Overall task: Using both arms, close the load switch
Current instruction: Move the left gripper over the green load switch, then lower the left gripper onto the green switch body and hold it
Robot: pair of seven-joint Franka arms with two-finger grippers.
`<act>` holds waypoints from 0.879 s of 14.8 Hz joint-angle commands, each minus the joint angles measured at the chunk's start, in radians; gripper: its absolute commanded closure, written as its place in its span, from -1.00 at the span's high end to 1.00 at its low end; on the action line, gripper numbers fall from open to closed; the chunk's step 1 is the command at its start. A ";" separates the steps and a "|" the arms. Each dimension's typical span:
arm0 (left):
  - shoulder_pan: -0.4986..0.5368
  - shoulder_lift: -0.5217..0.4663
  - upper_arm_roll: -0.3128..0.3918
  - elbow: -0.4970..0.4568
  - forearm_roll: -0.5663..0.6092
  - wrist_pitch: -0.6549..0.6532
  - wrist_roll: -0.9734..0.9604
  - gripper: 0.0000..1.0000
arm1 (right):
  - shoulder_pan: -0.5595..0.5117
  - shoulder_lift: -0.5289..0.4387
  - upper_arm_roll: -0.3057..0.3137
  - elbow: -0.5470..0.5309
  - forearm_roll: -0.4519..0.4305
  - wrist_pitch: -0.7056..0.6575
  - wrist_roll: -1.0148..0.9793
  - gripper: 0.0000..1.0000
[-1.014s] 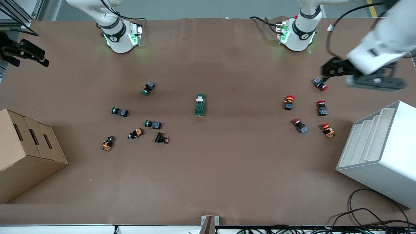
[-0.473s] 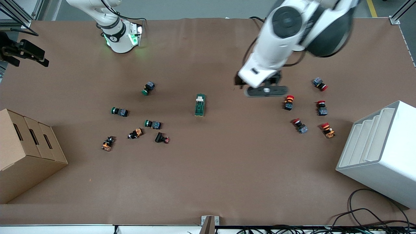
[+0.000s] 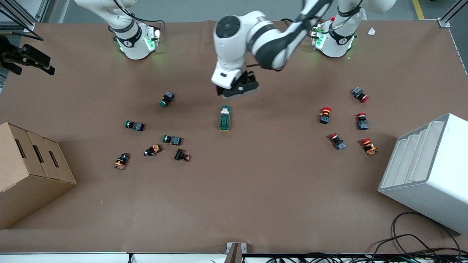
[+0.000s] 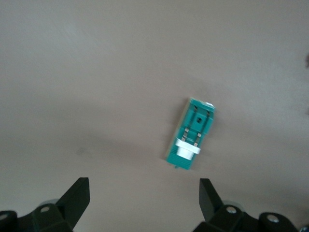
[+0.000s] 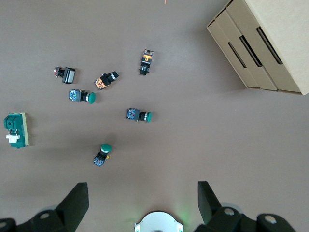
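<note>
The load switch (image 3: 225, 118) is a dark green block with a cream lever at the end farther from the front camera. It lies flat at the table's centre. My left gripper (image 3: 237, 90) hangs open and empty over the bare table just off the switch's lever end. In the left wrist view the switch (image 4: 190, 140) lies ahead of the open gripper (image 4: 143, 203), off to one side of the gap. My right gripper (image 5: 143, 205) is open and empty, waiting high above its own base (image 5: 157, 223). The switch (image 5: 15, 129) shows at that view's edge.
Green-capped push buttons (image 3: 167, 99) (image 3: 134, 125) (image 3: 172, 139) and orange and black parts (image 3: 152, 149) lie toward the right arm's end. Red-capped buttons (image 3: 324, 114) (image 3: 362, 121) lie toward the left arm's end. A cardboard box (image 3: 29, 171) and a white tiered rack (image 3: 427, 171) stand at the ends.
My left arm has swung from its own end of the table to the centre, ending over the spot beside the switch's lever end. The switch and the right arm have not moved.
</note>
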 commanded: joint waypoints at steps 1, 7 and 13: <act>-0.058 0.082 0.004 0.017 0.119 0.079 -0.168 1.00 | -0.006 -0.028 0.010 -0.027 -0.018 0.006 -0.013 1.00; -0.193 0.263 0.004 0.012 0.625 0.130 -0.575 0.98 | -0.007 -0.027 0.007 -0.027 0.011 0.010 -0.004 1.00; -0.219 0.303 0.004 -0.077 1.070 0.130 -0.671 0.95 | -0.007 -0.027 0.005 -0.025 0.027 0.006 -0.009 1.00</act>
